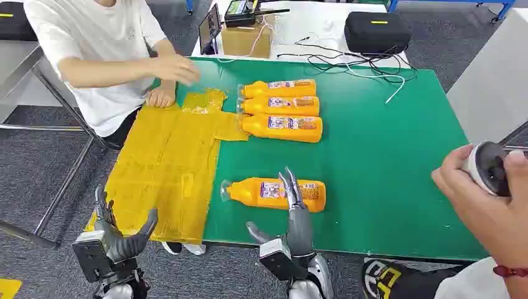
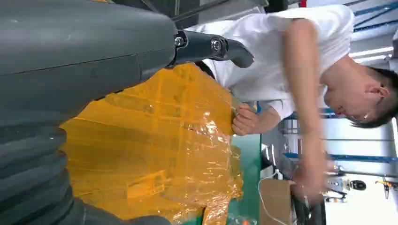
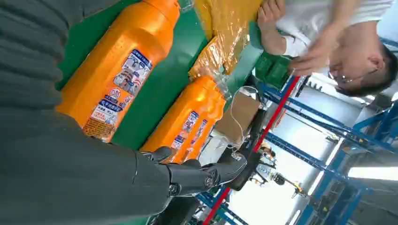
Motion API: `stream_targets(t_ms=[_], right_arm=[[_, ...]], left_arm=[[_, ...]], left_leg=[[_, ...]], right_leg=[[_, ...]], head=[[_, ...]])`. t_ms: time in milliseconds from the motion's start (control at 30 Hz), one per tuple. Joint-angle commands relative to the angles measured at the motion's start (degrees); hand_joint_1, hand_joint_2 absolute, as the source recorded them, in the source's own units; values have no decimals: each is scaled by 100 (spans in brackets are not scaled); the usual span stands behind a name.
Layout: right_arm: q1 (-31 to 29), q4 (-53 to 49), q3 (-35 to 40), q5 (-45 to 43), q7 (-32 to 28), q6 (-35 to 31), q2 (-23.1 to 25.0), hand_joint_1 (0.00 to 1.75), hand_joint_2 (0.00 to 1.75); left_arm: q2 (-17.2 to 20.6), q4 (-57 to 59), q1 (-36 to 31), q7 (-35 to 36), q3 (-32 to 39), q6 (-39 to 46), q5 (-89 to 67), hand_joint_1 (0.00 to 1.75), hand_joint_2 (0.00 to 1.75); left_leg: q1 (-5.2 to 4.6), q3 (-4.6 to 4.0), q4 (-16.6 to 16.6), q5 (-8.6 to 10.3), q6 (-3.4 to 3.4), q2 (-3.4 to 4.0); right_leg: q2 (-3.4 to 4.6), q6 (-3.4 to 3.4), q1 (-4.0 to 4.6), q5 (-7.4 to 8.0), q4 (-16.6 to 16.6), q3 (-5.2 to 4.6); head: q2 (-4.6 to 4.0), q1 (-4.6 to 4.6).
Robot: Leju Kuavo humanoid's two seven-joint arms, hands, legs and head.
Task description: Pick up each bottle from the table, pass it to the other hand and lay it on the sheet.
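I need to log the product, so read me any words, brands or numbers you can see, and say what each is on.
Bottle labels: print and small pictures, too blurred to read.
Back three bottles: labels too small to read.
Black item by the table's near edge: pale letters, cut off and unreadable.
No other readable text.

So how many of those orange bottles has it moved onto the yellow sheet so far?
None is fully on the yellow sheet. Three bottles lie in a row on the green table, caps at the sheet's edge. The right robot hand reaches over the nearest bottle without holding it. The left robot hand waits open. All four remain.
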Motion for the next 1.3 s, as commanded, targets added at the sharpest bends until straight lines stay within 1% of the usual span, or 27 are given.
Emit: stream_targets(t_ms=[33,133,167,267,333,500,533,600,633,667,700,733,767,800,867,900,1033,1067,1133,1167,1233,1267,1300], right_arm=[[-636,601,155,-129,92,180,3,0,175],[-857,968,106,-412,154,282,113,0,175],[-904,1068,112,-434,166,313,126,0,175],[-1101,1483,179,-433,9,247,181,0,175],[-1137,1496,220,-399,-72,137,225,0,175],[-1113,1425,252,-394,-49,121,218,0,175],[-1091,1266,422,-229,-144,66,135,0,175],[-1099,1134,566,18,-72,-131,97,0,175],[-1089,994,628,5,-13,-91,90,0,175],[-1114,939,671,-122,33,24,105,0,175],[-1162,952,709,-214,80,105,130,0,175],[-1220,1079,735,-263,62,23,165,0,175],[-1265,1170,784,-305,-8,-2,189,0,175],[-1293,1224,840,-397,-56,53,197,0,175],[-1315,1272,1019,-410,-111,84,155,0,175],[-1309,1272,1054,-392,-105,51,141,0,175],[-1233,1208,1006,-573,-7,64,72,0,175],[-1229,1203,1003,-579,-5,65,67,0,175],[-1211,1190,1035,-584,-19,101,30,0,175],[-1199,1191,1067,-573,-25,129,16,0,175],[-1198,1229,1103,-529,-37,96,35,0,175],[-1245,1361,1110,-488,-53,9,92,0,175],[-1273,1438,1120,-494,-68,2,127,0,175]], left_arm=[[-181,552,-321,-11,317,-201,2,0,175],[-189,579,-412,-37,288,-69,46,0,175],[-189,608,-432,-32,267,-65,52,0,175],[-240,659,-463,-202,-3,116,-120,0,175],[-269,728,-427,-176,-149,158,-112,0,175],[-250,736,-398,-185,-179,194,-109,0,175],[-239,752,-384,-177,-220,292,-80,0,175],[-277,707,-366,-305,-352,419,-29,0,175],[-292,610,-367,-365,-466,508,-33,0,175],[-290,511,-377,-365,-559,597,-7,0,175],[-285,641,-451,-365,-613,615,98,0,175],[-228,782,-498,-336,-717,628,145,0,175],[-181,862,-517,-350,-788,653,129,0,175],[-148,887,-524,-365,-821,760,76,0,175],[-94,810,-539,-365,-830,974,8,0,175],[-93,815,-568,-365,-801,971,71,0,175],[-138,845,-662,-365,-789,918,180,0,175],[-141,845,-662,-365,-793,920,180,0,175],[-125,881,-677,-365,-838,1031,123,0,175],[-140,873,-659,-365,-801,1063,162,0,175],[-95,880,-651,-365,-782,1016,202,0,175],[-82,905,-640,-365,-736,1070,170,0,175],[-76,893,-623,-365,-706,1081,168,0,175]], left_leg=[[11,24,-1,-7,-12,8],[6,16,-4,-1,-8,6],[10,25,-5,-4,-12,9],[6,22,-8,0,-8,4],[6,18,-5,-1,-7,2],[10,30,-4,-7,-10,3],[6,23,-6,-3,-8,-1],[7,21,-3,-4,-9,-1],[9,28,-4,-6,-11,1],[4,12,0,-2,-7,0],[9,14,5,-5,-9,-1],[12,18,7,-8,-12,-2],[2,3,1,3,-6,-6],[15,20,10,-7,-15,-9],[15,33,-2,-5,-17,-1],[13,23,1,-5,-13,7],[15,31,-2,-7,-15,-5],[8,20,-5,-1,-9,-8],[12,27,-1,-6,-12,-9],[4,19,-5,0,-6,-4],[11,31,-5,-6,-10,-2],[4,19,-5,0,-7,-3],[8,24,-5,-2,-9,0]], right_leg=[[5,-15,12,-3,-6,24],[4,-10,6,0,-4,14],[5,-14,12,-1,-9,25],[2,-10,7,1,-9,21],[-1,-8,7,0,-7,18],[0,-13,11,-5,-10,32],[-4,-10,7,-3,-9,24],[-5,-10,7,-4,-6,22],[-3,-14,10,-5,-7,29],[-3,-8,5,-2,-2,12],[-5,-12,10,-5,1,16],[-7,-16,13,-8,4,20],[-9,-7,3,-1,1,3],[-14,-19,16,-9,4,25],[-5,-21,17,-3,-9,36],[3,-15,14,-1,-6,24],[-10,-18,16,-6,-9,36],[-11,-10,9,-3,-7,22],[-13,-13,13,-7,-8,32],[-6,-7,5,-1,-6,19],[-6,-12,12,-4,-12,35],[-6,-7,5,-1,-7,19],[-4,-10,8,-1,-9,25]], head=[[0,-2],[0,0],[0,-2],[2,-2],[2,-2],[2,0],[2,0],[0,-2],[0,0],[0,0],[0,0],[0,-2],[2,0],[2,0],[0,0],[0,-2],[2,0],[0,0],[0,0],[0,0],[2,0],[2,-2],[0,0]])
